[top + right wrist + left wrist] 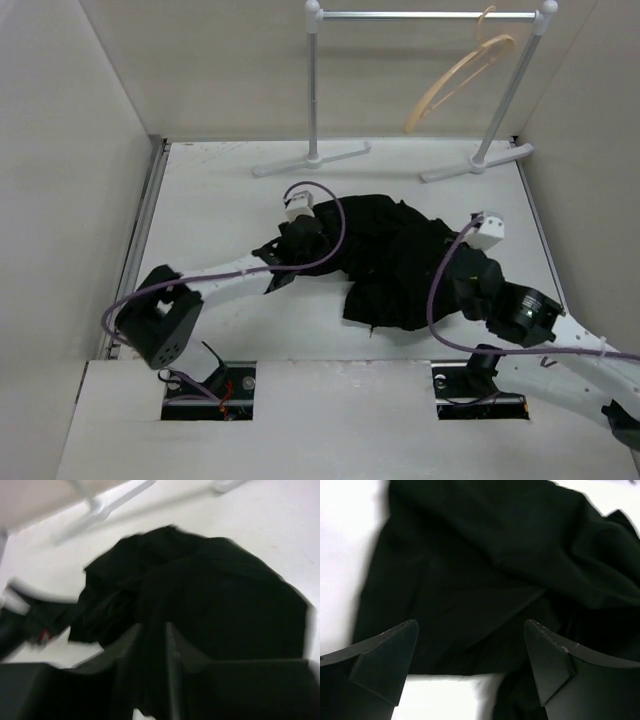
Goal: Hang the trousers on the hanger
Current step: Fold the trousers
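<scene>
The setting is a robotics laboratory test cell. A flat white table (200, 210) is boxed in on three sides by plain off-white panel walls (60, 150). Two white-and-black robot arms (235, 272), trailed by loose purple cables (340, 225), are mounted at rectangular cut-outs (190, 395) in the near edge. A small grey metal garment rail with white joints (430, 15) is stood at the far edge, and a slim curved tan wooden hanger (450, 80) is hung on it.
</scene>
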